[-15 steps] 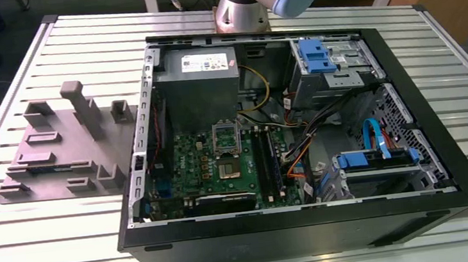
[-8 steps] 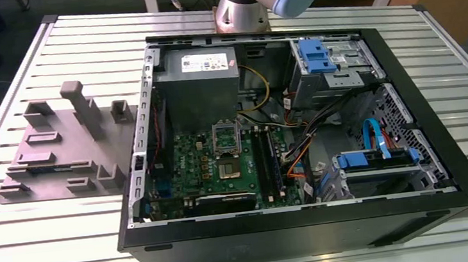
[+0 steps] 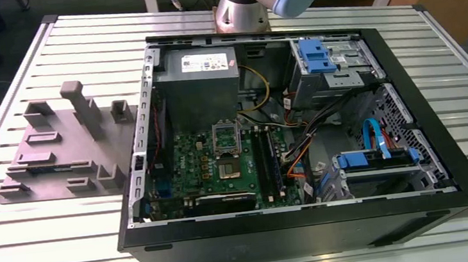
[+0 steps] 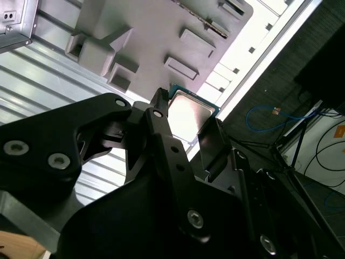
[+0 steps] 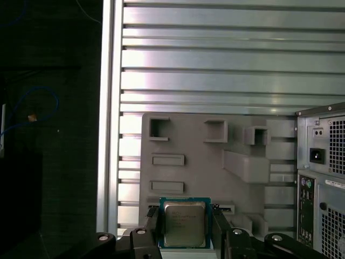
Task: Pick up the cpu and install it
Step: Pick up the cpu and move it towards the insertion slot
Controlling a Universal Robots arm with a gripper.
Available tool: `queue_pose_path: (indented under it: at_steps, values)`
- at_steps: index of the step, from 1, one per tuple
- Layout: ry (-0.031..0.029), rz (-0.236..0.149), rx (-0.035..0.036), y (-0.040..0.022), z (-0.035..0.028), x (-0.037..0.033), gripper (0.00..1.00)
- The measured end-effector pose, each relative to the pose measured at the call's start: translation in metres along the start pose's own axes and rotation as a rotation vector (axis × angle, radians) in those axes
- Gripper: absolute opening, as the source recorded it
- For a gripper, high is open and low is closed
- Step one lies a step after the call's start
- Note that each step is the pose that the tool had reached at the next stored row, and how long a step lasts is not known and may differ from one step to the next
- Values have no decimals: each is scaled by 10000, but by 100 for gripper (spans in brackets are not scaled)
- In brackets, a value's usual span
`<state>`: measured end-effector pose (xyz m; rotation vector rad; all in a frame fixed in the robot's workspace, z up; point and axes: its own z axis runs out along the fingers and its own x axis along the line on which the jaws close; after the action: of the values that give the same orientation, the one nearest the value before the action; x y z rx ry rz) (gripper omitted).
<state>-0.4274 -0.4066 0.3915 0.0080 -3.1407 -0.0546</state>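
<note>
Slatted desk [image 5: 215, 81] lies below; the claw [image 5: 186, 217] clamps the cpu [image 5: 184, 224] edgewise; we judge the thin grip may slip.

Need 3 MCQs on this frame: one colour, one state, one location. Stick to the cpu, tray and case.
1. What colour is the tray? A red, B grey, C yellow
2. The case is: A open on top, B closed, C wrapped
3. Where is the cpu? A lying on the tray, B inside the case, C in the pincer

Answers:
1 B: the exterior view shows it grey all over.
2 A: its insides show from above in the exterior view.
3 C: both wrist views show it clamped in the pincer, with the tray well behind it.
</note>
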Motion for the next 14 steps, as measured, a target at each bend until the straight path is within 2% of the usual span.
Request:
queue_pose_path:
  at_steps: [11,14]
  values:
    - [0,1,0,0,0,-32,47]
    - [1,0,0,0,0,-59,47]
